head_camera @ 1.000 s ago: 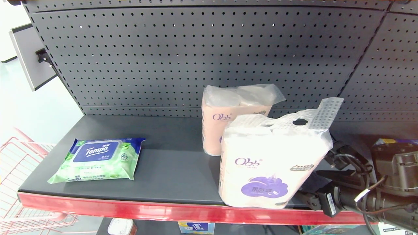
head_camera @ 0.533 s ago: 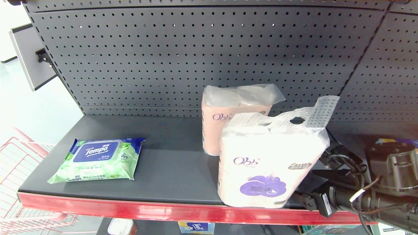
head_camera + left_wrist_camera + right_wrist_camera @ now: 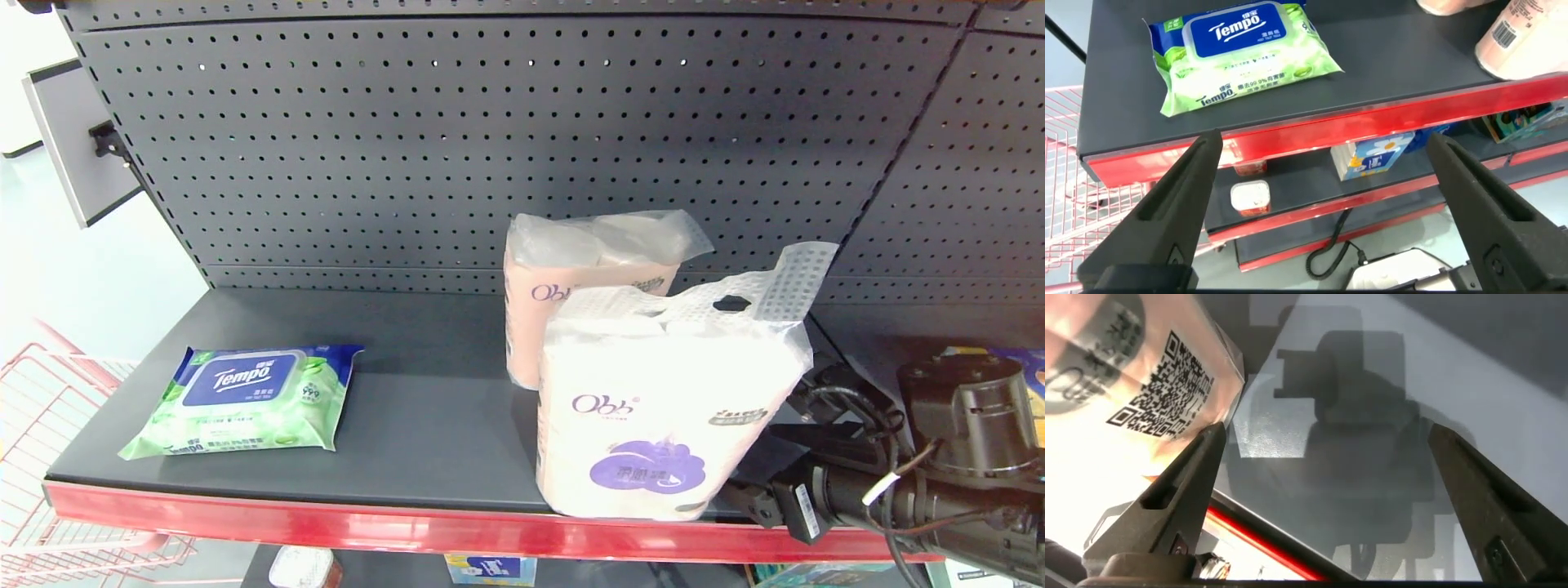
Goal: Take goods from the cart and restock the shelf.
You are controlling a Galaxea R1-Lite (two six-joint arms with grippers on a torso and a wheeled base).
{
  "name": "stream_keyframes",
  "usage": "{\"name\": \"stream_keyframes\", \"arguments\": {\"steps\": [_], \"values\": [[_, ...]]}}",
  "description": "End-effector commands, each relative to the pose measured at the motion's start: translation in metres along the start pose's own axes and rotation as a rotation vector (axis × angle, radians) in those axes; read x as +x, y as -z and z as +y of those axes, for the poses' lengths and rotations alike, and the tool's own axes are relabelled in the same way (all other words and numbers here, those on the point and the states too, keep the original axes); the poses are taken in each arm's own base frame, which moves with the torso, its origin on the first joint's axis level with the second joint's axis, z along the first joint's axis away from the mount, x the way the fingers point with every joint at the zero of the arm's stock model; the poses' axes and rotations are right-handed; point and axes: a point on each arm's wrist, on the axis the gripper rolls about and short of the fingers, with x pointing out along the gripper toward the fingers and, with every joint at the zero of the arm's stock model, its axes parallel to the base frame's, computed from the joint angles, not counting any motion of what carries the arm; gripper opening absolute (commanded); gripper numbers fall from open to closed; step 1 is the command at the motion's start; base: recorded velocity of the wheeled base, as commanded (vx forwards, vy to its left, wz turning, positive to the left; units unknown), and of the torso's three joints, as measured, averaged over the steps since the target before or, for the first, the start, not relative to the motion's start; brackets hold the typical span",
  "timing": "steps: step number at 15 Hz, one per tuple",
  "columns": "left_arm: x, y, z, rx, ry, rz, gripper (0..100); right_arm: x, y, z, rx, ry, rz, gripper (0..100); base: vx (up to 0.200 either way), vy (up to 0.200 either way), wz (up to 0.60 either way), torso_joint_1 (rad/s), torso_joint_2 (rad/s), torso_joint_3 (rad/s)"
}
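The front pack (image 3: 661, 408) of white rolls is seen standing upright at the front edge of the shelf (image 3: 408, 408), and it has been shifted a little to the left since a second ago, so that more of the rear pack (image 3: 555, 286) is now covered by it; the two packs are close together, though contact cannot be made out. Its perforated handle flap has been carried left with it. The right arm has been brought left by about the same amount, low at the pack's right side. The right gripper (image 3: 1323, 506) is held with its fingers spread wide and nothing between them, the bar-coded side of the pack lying against one finger (image 3: 1184, 490) in the right wrist view. The wipes (image 3: 245, 396) are left where they were, flat on the shelf's left part, well apart from the packs. The left gripper (image 3: 1319, 204) is held below and in front of the shelf's red edge, its fingers also spread and empty. The cart (image 3: 41, 425) is seen at the far left
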Motion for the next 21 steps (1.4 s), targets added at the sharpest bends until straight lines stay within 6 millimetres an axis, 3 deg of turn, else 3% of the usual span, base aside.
{"name": "stream_keyframes", "arguments": {"steps": [1, 21], "values": [[0.0, 0.0, 0.0, 0.0, 0.0, 0.004, 100, 0.001, 0.0, 0.001, -0.005, -0.006, 0.003, 100, 0.0, 0.0, 0.0, 0.0, 0.0, 0.0], [0.0, 0.005, 0.0, -0.002, 0.0, 0.007, 100, 0.012, -0.006, 0.015, -0.038, -0.05, 0.013, 100, 0.0, 0.0, 0.0, 0.0, 0.0, 0.0]]}}
